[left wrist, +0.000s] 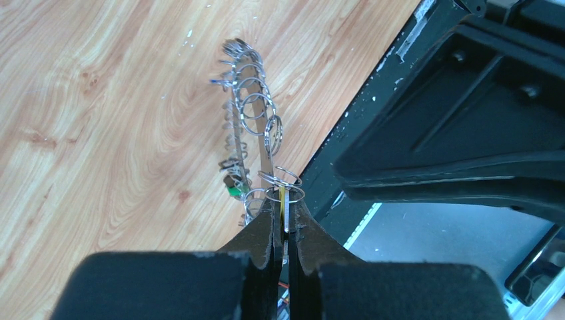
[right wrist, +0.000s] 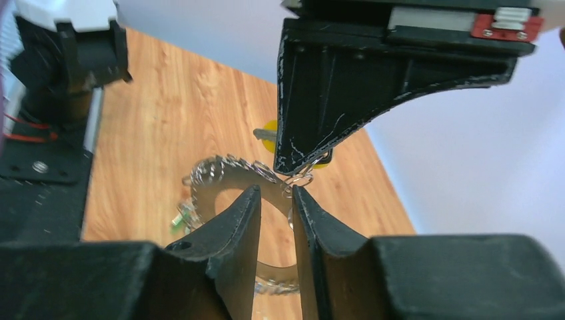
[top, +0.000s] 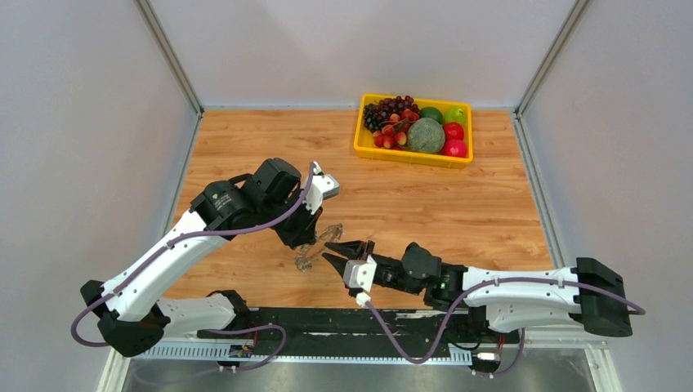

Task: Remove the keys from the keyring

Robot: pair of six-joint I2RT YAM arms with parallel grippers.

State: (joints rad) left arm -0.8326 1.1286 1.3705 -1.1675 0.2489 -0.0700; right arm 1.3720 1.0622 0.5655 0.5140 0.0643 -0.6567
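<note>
Item: keyring (right wrist: pixel 212 190), raised off the wood surface (top: pixel 458 204) near its front edge, between the two arms.
Left gripper (left wrist: pixel 285 215): jaws pressed together on what looks like the yellow key (right wrist: pixel 268 135) at the ring's rim.
Right gripper (right wrist: pixel 274 195): jaws slightly spread and empty, tips at a small loop (right wrist: pixel 298 180).
Handling, as judged: close on the rim beside that loop, hold firm, then work the key round the coil.
Writing: none legible.

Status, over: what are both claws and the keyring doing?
Left gripper shut on keyring rim. Right gripper open, tips at the rim loops. Yellow key behind left gripper. Nothing blocking.
</note>
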